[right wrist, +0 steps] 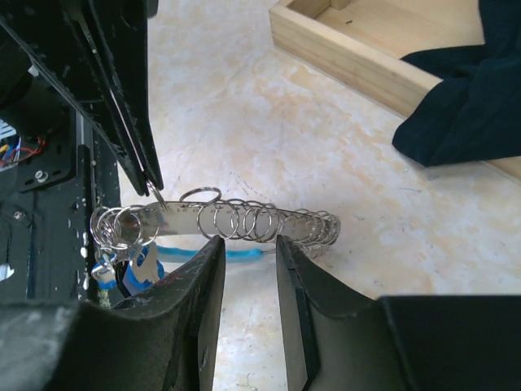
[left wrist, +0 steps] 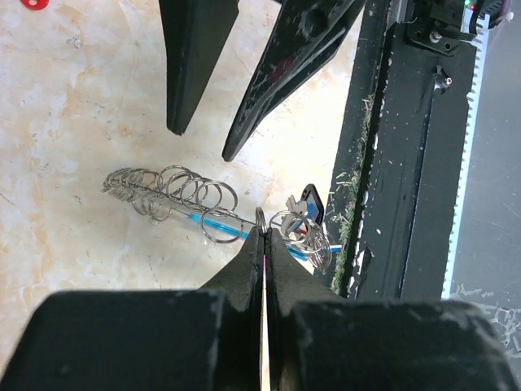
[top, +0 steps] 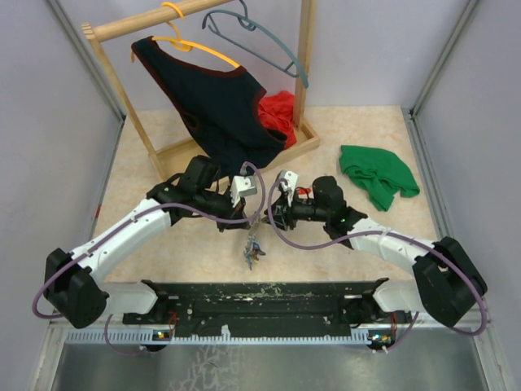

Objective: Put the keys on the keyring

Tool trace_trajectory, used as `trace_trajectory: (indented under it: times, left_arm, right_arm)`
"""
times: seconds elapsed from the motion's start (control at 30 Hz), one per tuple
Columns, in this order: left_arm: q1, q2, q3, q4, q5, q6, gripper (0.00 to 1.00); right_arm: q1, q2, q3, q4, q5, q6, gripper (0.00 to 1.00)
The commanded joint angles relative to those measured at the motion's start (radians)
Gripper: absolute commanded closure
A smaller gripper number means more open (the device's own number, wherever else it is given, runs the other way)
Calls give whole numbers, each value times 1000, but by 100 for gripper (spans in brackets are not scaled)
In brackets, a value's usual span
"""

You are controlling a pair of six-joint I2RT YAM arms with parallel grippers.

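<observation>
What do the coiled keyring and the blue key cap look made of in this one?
Keyring: thin wire rings threaded along a flat strip, bare silver with bright glints, so probably steel. Light-blue strand beside it: smooth, plastic-looking, though too thin to be sure. Key cap: glossy dark blue, likely moulded plastic.

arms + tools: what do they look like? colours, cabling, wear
Left arm and right arm: white links, bulky black joint housings, purple cables looping alongside. Left tool and right tool: matte black, tapered wedge fingers, scuffed.
</observation>
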Motion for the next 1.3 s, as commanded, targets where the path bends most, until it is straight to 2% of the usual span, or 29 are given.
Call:
trace_trajectory:
  times: [0.0, 0.2, 0.37, 0.93, 1.13, 1.27]
  left_arm:
    - [-6, 1, 38, -4, 38, 19, 100]
    - [-6, 8, 41, -1, 50, 21, 100]
    - [-6, 17, 47, -3, 63, 25, 100]
    - [-7, 28, 49, 4, 88, 29, 100]
    - [-9, 33, 47, 7, 98, 26, 100]
    - [-11, 34, 47, 11, 101, 23, 100]
  right_arm:
    - [-6, -62, 4, 18, 49, -5, 67]
    - [-6, -69, -12, 124, -129, -11, 66]
    - [-2, -37, 24, 139, -223, -17, 64]
    - [19, 83, 64, 231, -307, 0, 66]
    - [23, 97, 70, 236, -321, 6, 72]
    - [23, 100, 65, 255, -324, 20, 90]
